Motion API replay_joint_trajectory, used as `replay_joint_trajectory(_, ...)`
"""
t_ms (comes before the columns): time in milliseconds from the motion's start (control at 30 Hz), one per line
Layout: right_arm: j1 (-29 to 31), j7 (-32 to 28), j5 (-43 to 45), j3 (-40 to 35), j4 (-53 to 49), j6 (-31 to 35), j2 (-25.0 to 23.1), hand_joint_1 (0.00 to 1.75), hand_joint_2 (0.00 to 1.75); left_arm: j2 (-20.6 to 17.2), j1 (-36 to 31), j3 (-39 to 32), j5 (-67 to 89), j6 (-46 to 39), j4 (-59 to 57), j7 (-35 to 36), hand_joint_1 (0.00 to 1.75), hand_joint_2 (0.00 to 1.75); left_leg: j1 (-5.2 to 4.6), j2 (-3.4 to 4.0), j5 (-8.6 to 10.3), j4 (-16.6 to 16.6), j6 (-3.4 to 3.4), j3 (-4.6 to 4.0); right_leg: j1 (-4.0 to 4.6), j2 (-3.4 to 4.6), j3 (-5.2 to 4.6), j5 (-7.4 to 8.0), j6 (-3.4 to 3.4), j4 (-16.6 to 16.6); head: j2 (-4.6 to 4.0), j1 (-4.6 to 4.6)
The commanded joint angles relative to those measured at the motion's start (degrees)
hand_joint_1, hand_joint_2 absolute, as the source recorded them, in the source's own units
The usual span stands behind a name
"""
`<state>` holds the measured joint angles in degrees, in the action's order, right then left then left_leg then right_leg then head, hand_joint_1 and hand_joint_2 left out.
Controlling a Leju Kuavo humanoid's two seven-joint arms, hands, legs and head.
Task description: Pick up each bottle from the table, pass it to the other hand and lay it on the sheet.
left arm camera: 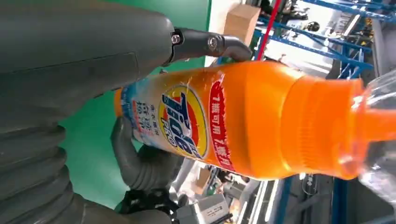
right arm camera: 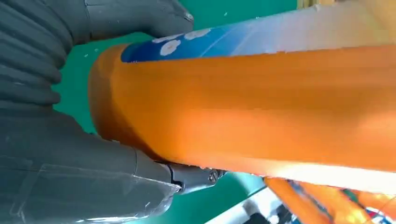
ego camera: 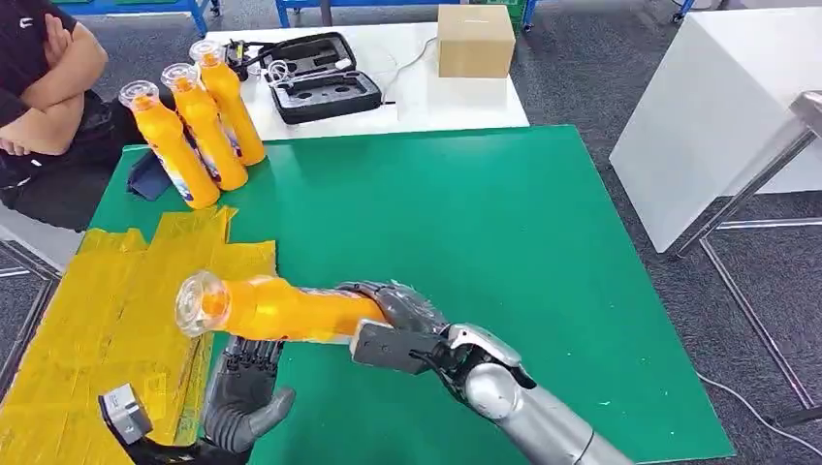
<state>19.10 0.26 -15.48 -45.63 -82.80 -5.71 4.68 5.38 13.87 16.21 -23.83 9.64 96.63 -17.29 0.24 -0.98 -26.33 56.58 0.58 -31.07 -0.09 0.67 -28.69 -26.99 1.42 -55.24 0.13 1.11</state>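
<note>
Head view: taking the green surface (ego camera: 504, 242) as the landmark, a seated person (ego camera: 44, 87) with folded arms is off its far left corner. On the left part of the green surface lies the yellow sheet (ego camera: 107, 320), crinkled and taped down. The left hand (ego camera: 242, 392) is over the sheet's near right edge, palm up with fingers spread and nothing in its grasp, just under the held bottle; I cannot tell whether its fingertips touch it. The held bottle (ego camera: 276, 308) is orange, lying nearly level above the green surface, its clear cap (ego camera: 202, 302) pointing out over the sheet. The right hand (ego camera: 402, 329) wraps its fingers and thumb around the bottle's base end, over the near middle of the green surface. At the far left corner of the green surface three more orange bottles (ego camera: 199, 121) stand upright in a row, touching or nearly so, beside a dark blue cloth (ego camera: 147, 176). Beyond the far edge sits a white table (ego camera: 417, 92) carrying an open black case (ego camera: 315, 77) and a cardboard box (ego camera: 475, 39).

The left wrist view shows the bottle's label (left arm camera: 184, 126) close up, with a grey thumb (left arm camera: 205, 44) just beside it. In the right wrist view the grey hand (right arm camera: 116, 177) clasps the orange body (right arm camera: 257, 112).
</note>
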Motion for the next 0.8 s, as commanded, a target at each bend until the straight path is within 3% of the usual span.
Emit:
replay_joint_trajectory(33, 4.6, 0.7, 1.5, -5.7, 5.6, 0.2, -1.9, 1.75, 1.75, -1.4, -2.8, 3.3, 3.4, -2.3, -2.6, -1.7, 0.00, 1.75, 0.01, 0.16, 0.02, 0.0, -0.02, 0.05, 0.01, 0.04, 0.03, 0.04, 0.01, 0.0, 0.00, 0.02)
replay_joint_trajectory(267, 2.7, 0.6, 0.5, -11.0, 6.3, -1.3, -2.4, 1.75, 1.75, -0.7, -3.0, 1.1, 3.0, -3.4, -2.8, -2.1, 0.00, 1.75, 0.02, 0.13, 0.00, -0.1, -0.02, 0.06, 0.02, 0.03, 0.05, 0.03, 0.00, 0.1, 0.00, 0.02)
replay_joint_trajectory(600, 5.0, -2.3, -0.2, -20.3, 10.9, -5.4, -3.5, 1.75, 1.75, 0.6, -4.5, -2.8, 0.5, -2.9, -4.8, -1.4, 0.00, 1.75, 0.04, 0.10, 0.02, -0.1, -0.02, -0.01, 0.03, 0.01, -0.02, 0.04, 0.00, 0.1, 0.00, 0.04)
replay_joint_trajectory(800, 5.5, -2.4, -0.2, -21.1, 10.9, -5.4, -3.4, 1.75, 1.75, 0.7, -4.8, -3.1, 0.4, -2.6, -6.1, -1.4, 0.00, 1.75, 0.03, 0.01, 0.03, -0.1, -0.02, -0.03, 0.03, -0.09, -0.03, 0.01, 0.00, 0.1, 0.00, 0.00)
